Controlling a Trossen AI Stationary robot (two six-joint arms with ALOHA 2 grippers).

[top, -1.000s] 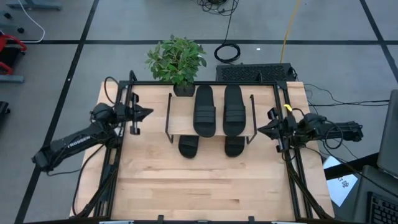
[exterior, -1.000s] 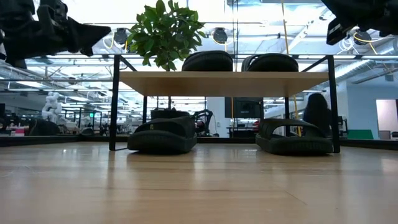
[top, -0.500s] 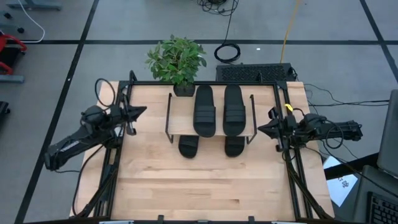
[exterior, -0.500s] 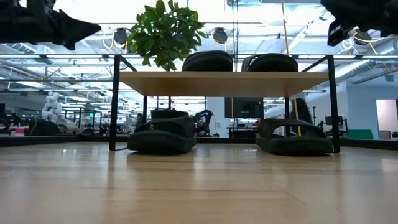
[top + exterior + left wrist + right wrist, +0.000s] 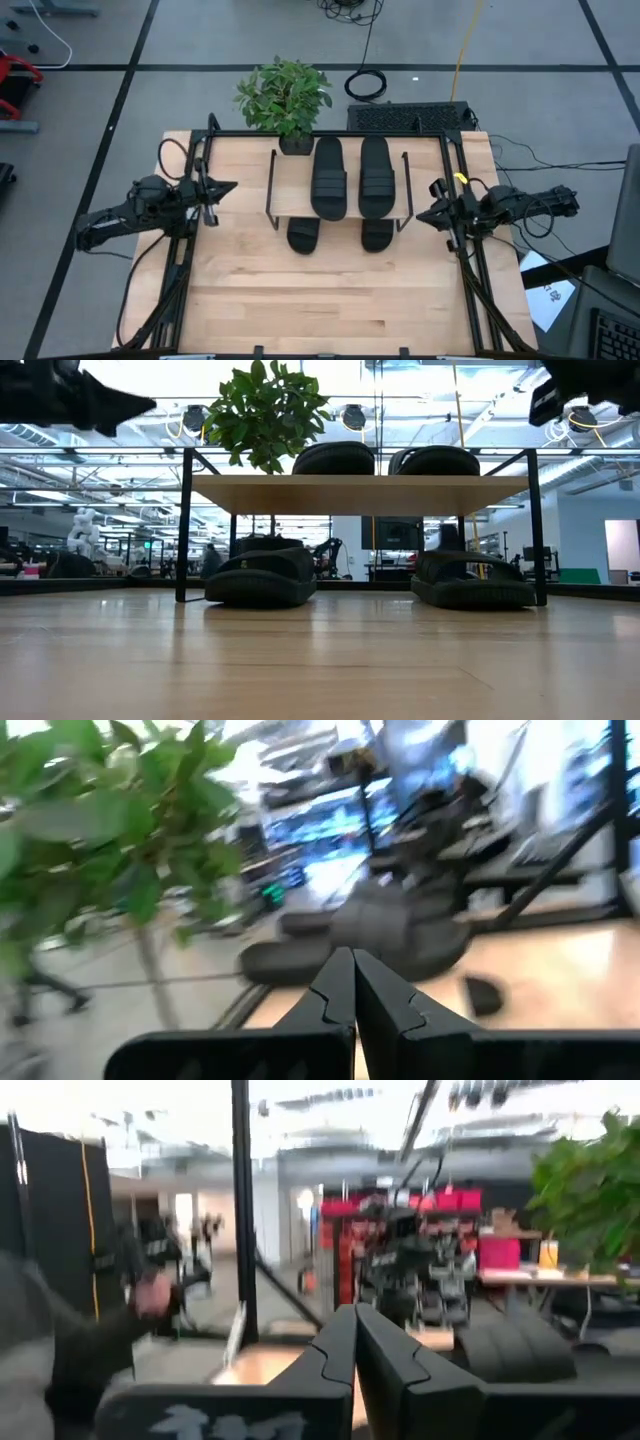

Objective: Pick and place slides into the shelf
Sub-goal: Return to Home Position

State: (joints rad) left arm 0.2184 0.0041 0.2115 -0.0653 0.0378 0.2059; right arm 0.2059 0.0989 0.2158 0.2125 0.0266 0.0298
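Observation:
Two black slides lie side by side on the shelf's light wood top, also seen in the low view. Two more slides rest on the table under the shelf, their near ends sticking out. My left gripper is shut and hovers left of the shelf, above the table's left rail; its own view shows the shut fingers. My right gripper is shut, right of the shelf, its fingers closed together. Neither touches anything.
A potted plant stands at the far edge behind the shelf's left corner. Black rails run along the table's left and right sides. Bare wooden tabletop stretches in front of the shelf. A keyboard lies beyond the far edge.
My left arm has drawn back toward the table's left edge and folded in, its gripper moving slightly toward the near side and staying shut. My right gripper has shifted a little toward the near edge. The slides have stayed where they were.

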